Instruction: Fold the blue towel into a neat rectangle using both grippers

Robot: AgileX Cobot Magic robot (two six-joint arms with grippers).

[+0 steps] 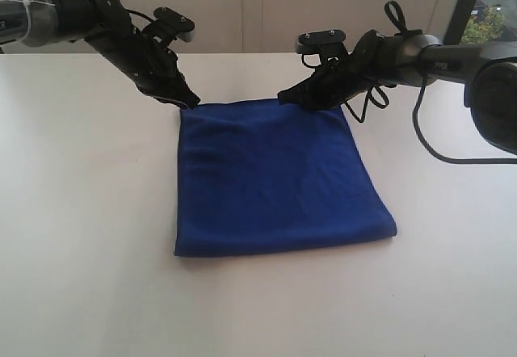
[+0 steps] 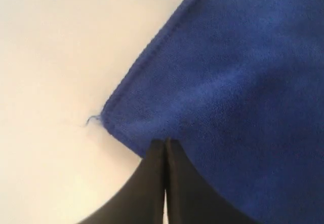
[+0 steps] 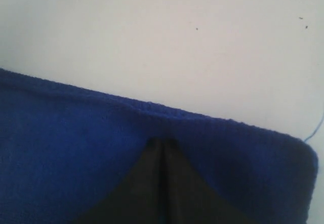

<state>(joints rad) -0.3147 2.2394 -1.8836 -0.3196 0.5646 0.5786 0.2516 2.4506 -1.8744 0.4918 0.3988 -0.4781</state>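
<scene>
The blue towel (image 1: 275, 179) lay flat on the white bench (image 1: 81, 212) as a rough rectangle, its near edge thick and rounded. The left hand (image 1: 187, 98) sat at the towel's far left corner, fingers pressed together above the cloth just inside the stitched edge (image 2: 165, 142), beside a small loose thread (image 2: 91, 120). The right hand (image 1: 284, 96) was closed on the far edge nearer the other corner, the cloth puckered around its tips (image 3: 162, 142).
</scene>
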